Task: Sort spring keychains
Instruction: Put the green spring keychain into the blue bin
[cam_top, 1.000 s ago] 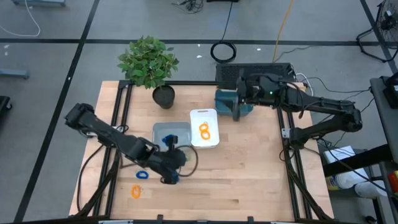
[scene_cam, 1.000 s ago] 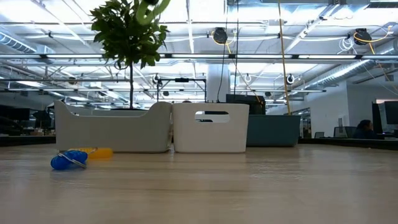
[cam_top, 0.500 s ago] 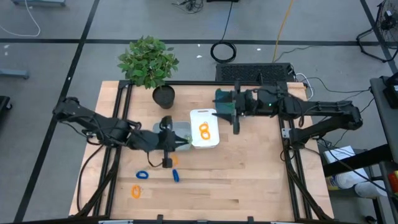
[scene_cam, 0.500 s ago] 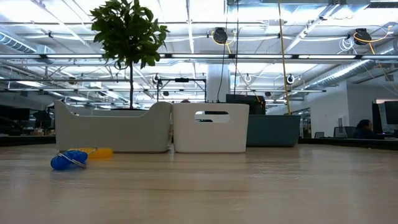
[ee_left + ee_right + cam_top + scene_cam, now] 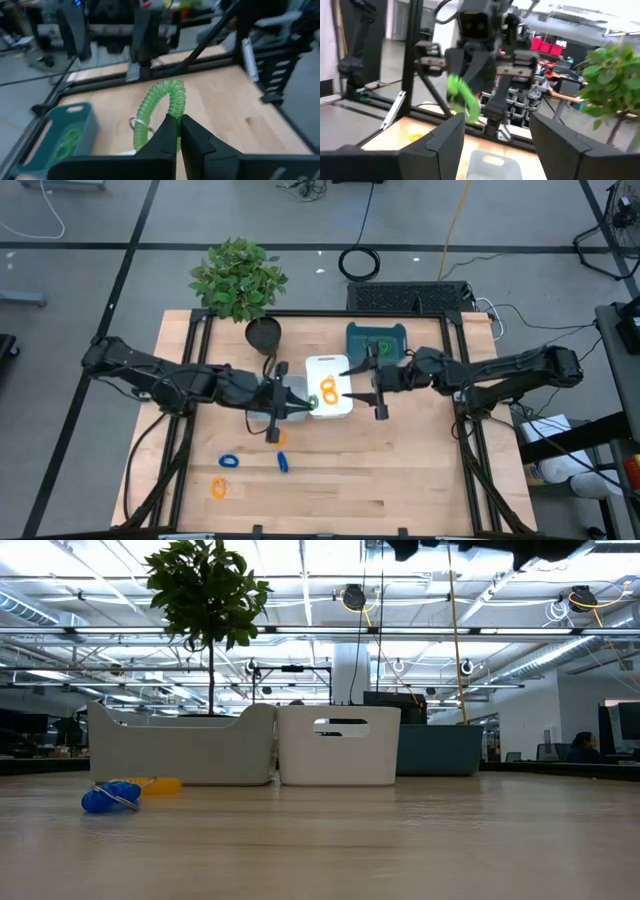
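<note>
My left gripper [image 5: 304, 402] reaches out over the grey tray [image 5: 288, 387] and is shut on a green spring keychain [image 5: 162, 105], held in the air beside the white tray [image 5: 328, 365]. Two orange keychains [image 5: 329, 390] lie in the white tray. The teal tray [image 5: 376, 340] holds green ones [image 5: 67, 145]. My right gripper [image 5: 362, 383] stands open just right of the white tray, pointing at the left gripper, with nothing between its fingers. Blue keychains [image 5: 228, 461] [image 5: 283, 462] and an orange one [image 5: 219, 489] lie on the table near its front. My left gripper pinches the green keychain's coil [image 5: 176, 109] between its two fingertips, at the lower part of the loop. The fingers come nearly level from the table's left. The loop stands up past the fingertips, clear of the trays, with its metal ring [image 5: 137, 125] hanging at one end.
A potted plant [image 5: 240, 280] stands at the far left of the table. A black cable coil [image 5: 360, 263] lies on the floor beyond it. The three trays stand in a row in the low view [image 5: 180, 745] [image 5: 340, 745] [image 5: 440, 750]. Bare wood lies at the near right.
My left gripper has risen from the near part of the table and gone toward the far side, over the grey tray, carrying the green keychain. My right gripper has come down from the teal tray toward the white tray's right side, still open.
</note>
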Robot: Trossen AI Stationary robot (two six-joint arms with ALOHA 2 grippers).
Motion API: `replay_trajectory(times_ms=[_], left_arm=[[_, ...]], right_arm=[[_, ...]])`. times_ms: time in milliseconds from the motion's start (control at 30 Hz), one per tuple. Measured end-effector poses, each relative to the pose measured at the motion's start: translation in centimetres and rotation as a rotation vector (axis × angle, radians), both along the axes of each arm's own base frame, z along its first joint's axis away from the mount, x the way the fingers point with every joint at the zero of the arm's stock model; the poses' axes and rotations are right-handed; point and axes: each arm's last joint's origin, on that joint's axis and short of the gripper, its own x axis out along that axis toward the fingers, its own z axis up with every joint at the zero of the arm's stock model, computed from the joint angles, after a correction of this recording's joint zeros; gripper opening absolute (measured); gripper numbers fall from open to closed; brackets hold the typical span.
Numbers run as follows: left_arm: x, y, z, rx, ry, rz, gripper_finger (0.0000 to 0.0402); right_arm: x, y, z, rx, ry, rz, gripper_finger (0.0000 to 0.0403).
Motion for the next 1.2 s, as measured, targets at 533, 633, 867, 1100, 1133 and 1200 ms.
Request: replay_trajectory(times_ms=[533, 633, 867, 1100, 1133, 1200], left_arm=[[0.8, 1.6, -1.4, -0.056, -0.158, -0.114, 0.0005], [1.0, 1.7, -1.6, -0.056, -0.155, -0.107, 0.0005], [1.3, 1.7, -2.1, -0.059, -0.132, -0.115, 0.0005], [1.3, 1.8, -2.1, -0.065, -0.13, -0.112, 0.0005], [1.3, 1.8, -2.1, -0.067, -0.131, -0.111, 0.0005], [1.3, 1.8, -2.1, -0.075, -0.13, -0.109, 0.0005]], right_arm=[[1.7, 1.7, -2.9, -0.043, -0.036, 0.024, 0.0212], [2.3, 1.9, -2.5, -0.049, -0.045, 0.03, 0.0212], [4.5, 2.4, -1.8, -0.07, -0.059, 0.041, 0.021], [5.2, 3.6, -1.5, -0.113, -0.065, 0.068, 0.0163], [5.2, 3.7, -1.5, -0.116, -0.065, 0.071, 0.0151], [5.2, 4.0, -1.6, -0.123, -0.067, 0.078, 0.0121]])
